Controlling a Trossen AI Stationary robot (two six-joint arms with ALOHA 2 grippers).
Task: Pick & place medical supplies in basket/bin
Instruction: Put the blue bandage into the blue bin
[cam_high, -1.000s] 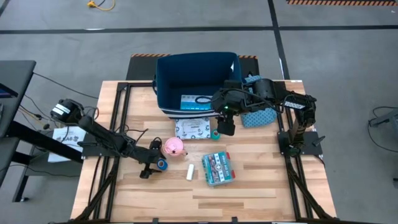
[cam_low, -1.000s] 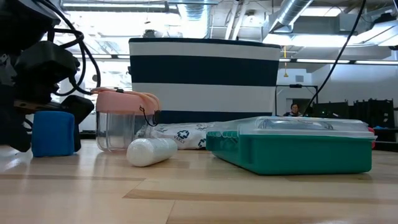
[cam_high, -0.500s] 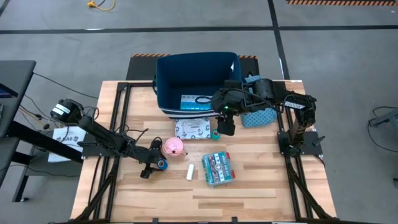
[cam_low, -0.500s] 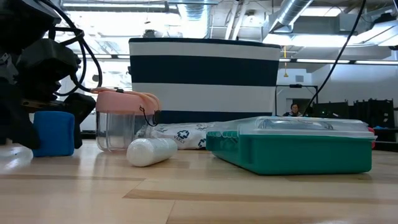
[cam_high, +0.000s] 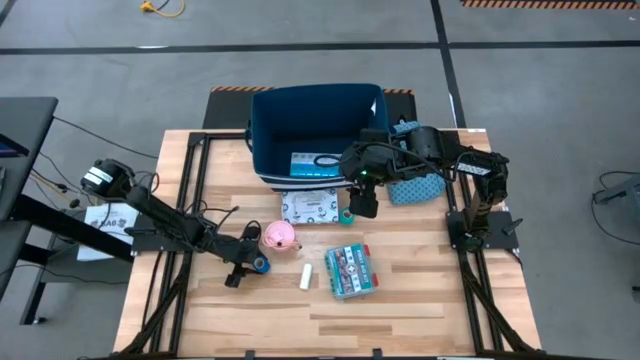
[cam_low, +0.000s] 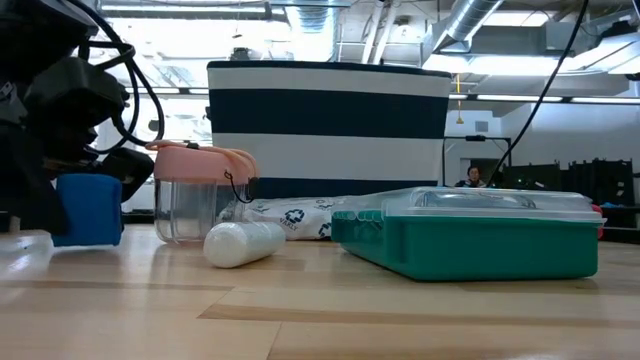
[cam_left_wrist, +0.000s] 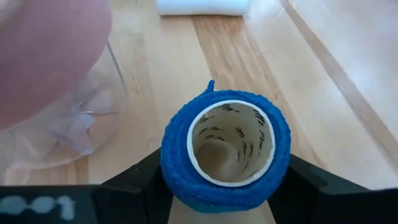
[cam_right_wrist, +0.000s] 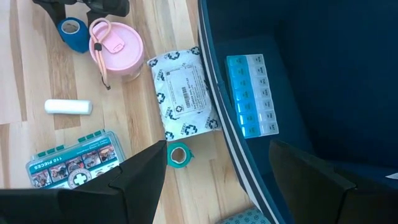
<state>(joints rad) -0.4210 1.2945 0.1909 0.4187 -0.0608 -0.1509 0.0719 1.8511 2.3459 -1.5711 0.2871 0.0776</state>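
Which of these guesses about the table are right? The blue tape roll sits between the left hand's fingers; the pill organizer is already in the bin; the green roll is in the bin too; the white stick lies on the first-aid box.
1. The blue tape roll sits between the left hand fingers. True.
2. The light-blue pill organizer lies inside the navy bin. True.
3. The green roll is in the bin. False: it stands on the table, outside the bin.
4. The white stick lies on the first-aid box. False: it lies on the table beside the box.

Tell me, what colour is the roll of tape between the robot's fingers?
The tape roll is blue, with a whitish core. The left wrist view shows it best, between the left gripper fingers.
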